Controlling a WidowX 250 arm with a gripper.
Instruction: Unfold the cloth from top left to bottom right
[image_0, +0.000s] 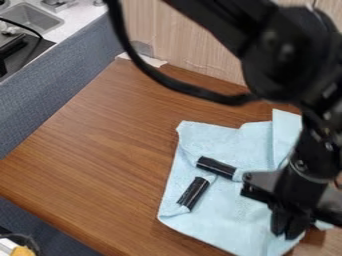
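Light blue cloth (230, 220): located lower right of frame on the wooden surface (100, 150), creased, upper right portion folded. Two black cylinders (194, 193) lie on it. My end effector (288, 233) is at its lower right; opening and hold: cannot tell.

Likely robotics lab: black robot arm (284, 57) over wooden table (100, 145), small sink (32, 19) nearby.

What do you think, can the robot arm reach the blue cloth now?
Likely yes: its end effector hangs low over the blue cloth, near the cloth's lower right edge in the view, and nothing seems to block it.
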